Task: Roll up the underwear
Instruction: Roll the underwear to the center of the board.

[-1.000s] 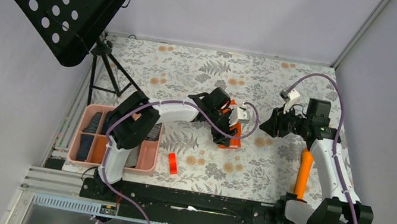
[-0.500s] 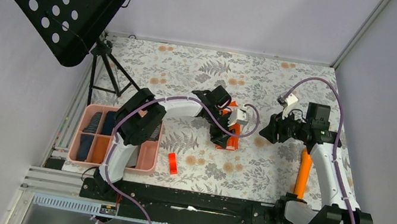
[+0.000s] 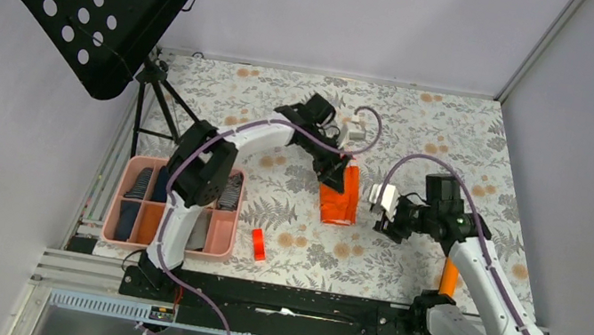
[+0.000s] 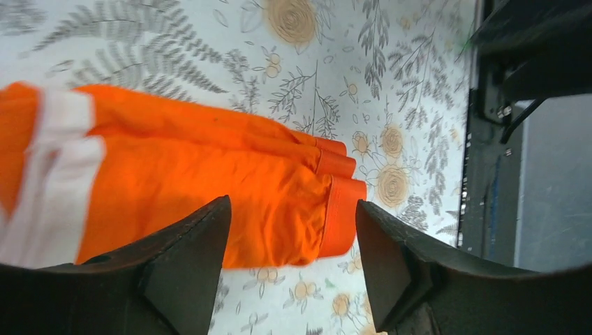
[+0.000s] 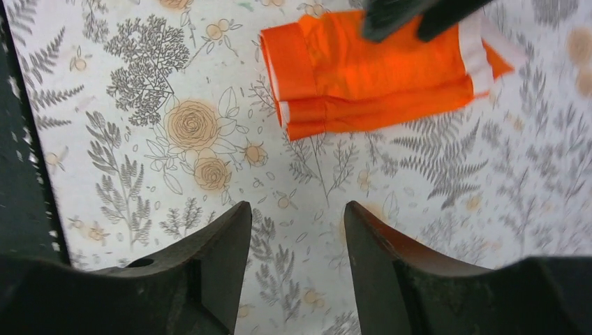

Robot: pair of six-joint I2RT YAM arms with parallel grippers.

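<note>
Floral tablecloth [image 3: 423, 143] covers the work surface. The orange underwear [image 3: 339, 199] lies folded flat on it. Left gripper [image 3: 336, 174]: fingers apart, nothing held, positioned over the far end of the underwear. Right gripper [image 3: 384, 217]: fingers apart, nothing held, near the underwear's right side, not touching it.

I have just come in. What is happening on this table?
Two robot arms are working on an orange underwear, which lies folded flat on the flowered table. The left end effector is above its far end with open jaws. The right end effector is open beside it, holding nothing. The garment is not yet rolled.
</note>
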